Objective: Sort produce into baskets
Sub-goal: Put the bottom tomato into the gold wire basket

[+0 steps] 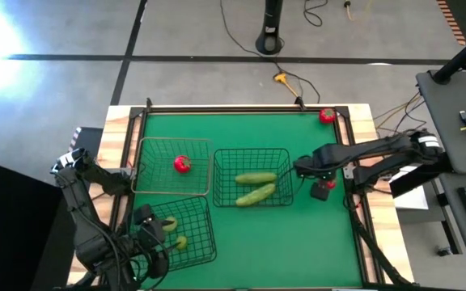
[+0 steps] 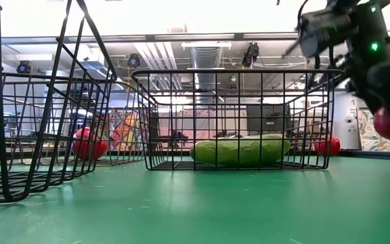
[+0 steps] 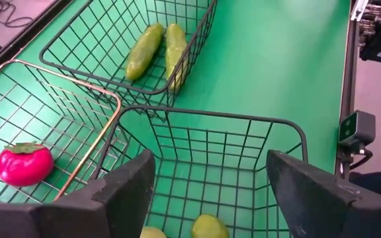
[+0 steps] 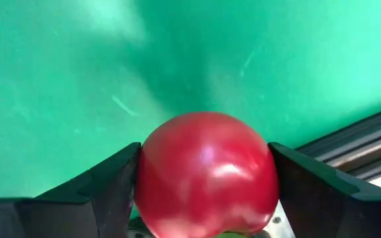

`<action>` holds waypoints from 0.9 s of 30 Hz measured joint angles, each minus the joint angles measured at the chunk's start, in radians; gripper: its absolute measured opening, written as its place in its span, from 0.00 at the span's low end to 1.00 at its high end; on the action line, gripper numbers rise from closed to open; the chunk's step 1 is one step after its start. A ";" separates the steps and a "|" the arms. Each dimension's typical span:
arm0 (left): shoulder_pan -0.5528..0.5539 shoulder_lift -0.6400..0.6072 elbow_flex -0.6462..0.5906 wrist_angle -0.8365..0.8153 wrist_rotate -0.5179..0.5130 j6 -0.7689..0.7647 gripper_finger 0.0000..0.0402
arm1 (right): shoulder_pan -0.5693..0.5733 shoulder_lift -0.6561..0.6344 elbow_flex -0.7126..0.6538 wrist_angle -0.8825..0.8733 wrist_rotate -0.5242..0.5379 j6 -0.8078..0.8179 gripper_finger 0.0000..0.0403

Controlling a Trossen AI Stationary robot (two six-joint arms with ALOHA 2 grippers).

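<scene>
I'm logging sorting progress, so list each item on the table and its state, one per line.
Right gripper: jaws shut on a red tomato, beside the cucumber basket.
Left gripper: jaws open, empty, above the near basket.
Brownish basket: holds one tomato.
Middle basket: holds two cucumbers.
Near basket: holds yellow-green fruits.
Corner tomato: unsorted, at the table's far edge.

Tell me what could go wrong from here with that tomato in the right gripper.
1. The right gripper pinches the round red tomato at its sides only; it might slip out on the way.
2. The cucumber basket sits between it and the brownish basket holding the other tomato; a low pass could catch a rim.
3. A third tomato sits at the table's far edge and may roll off.
</scene>
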 joint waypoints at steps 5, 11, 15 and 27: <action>0.000 0.000 0.000 0.002 -0.001 -0.001 0.67 | 0.006 -0.073 0.037 0.005 0.000 0.050 0.74; 0.000 0.000 0.000 0.022 -0.045 -0.003 0.67 | 0.092 -0.134 0.073 0.018 -0.045 0.161 0.73; 0.003 0.000 -0.001 0.040 -0.108 -0.001 0.67 | 0.243 -0.145 0.079 0.104 -0.111 0.316 0.73; 0.064 0.001 -0.002 0.214 -0.257 0.181 0.67 | 0.749 0.159 0.067 0.739 0.049 0.646 0.73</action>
